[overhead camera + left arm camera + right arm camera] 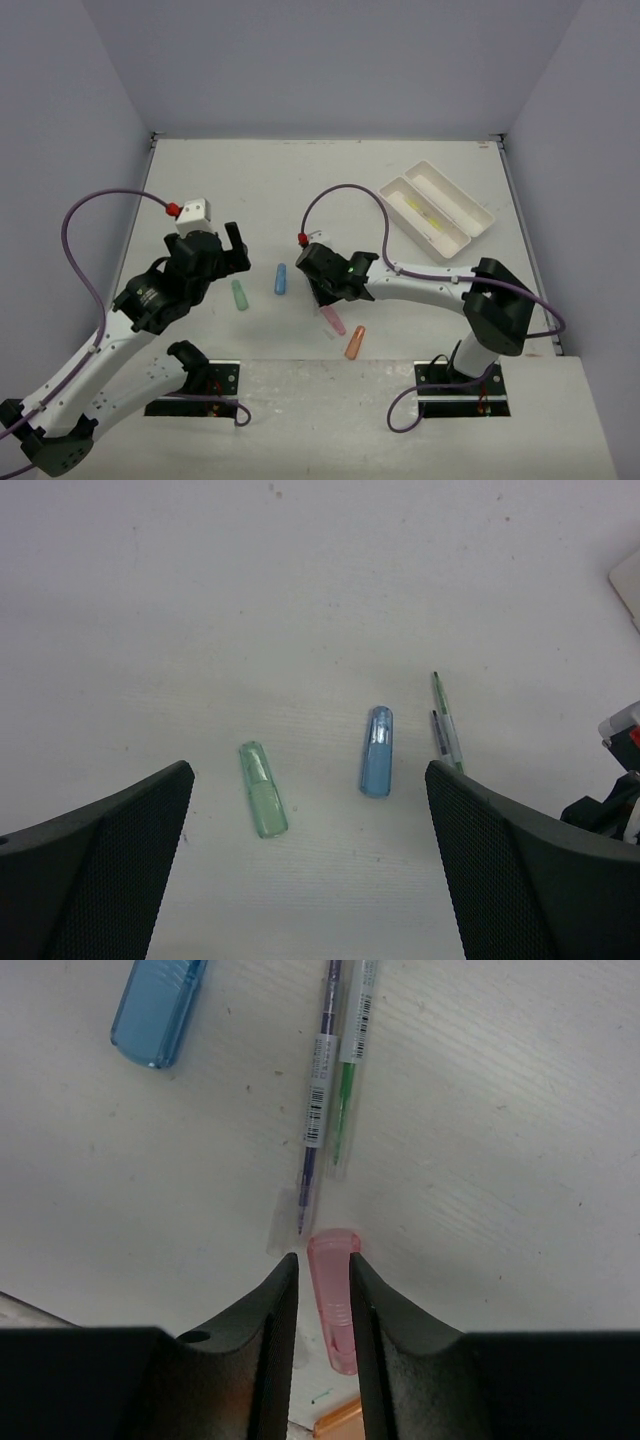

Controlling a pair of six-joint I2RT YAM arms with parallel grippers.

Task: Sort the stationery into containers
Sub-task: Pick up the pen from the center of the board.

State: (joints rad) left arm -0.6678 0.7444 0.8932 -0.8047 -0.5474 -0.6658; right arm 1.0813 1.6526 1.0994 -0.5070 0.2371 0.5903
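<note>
My right gripper [323, 1272] is partly open over a pink cap [335, 1305] that lies on the table, one jaw on each side of it. In the top view this gripper [322, 296] is at the table's middle, over the pink cap [331, 320]. Just beyond it lie a purple pen [318, 1100] and a green pen [348, 1070] side by side. A blue cap [281, 278] and a green cap [240, 294] lie ahead of my left gripper [310, 880], which hangs wide open above the table. The white two-compartment tray [470, 215] sits far right and holds a yellow pen [420, 210].
An orange cap [354, 342] lies near the table's front edge, just behind my right gripper. A small clear bit [283, 1215] rests beside the purple pen's tip. The right arm's forearm [420, 280] stretches across the near right of the table.
</note>
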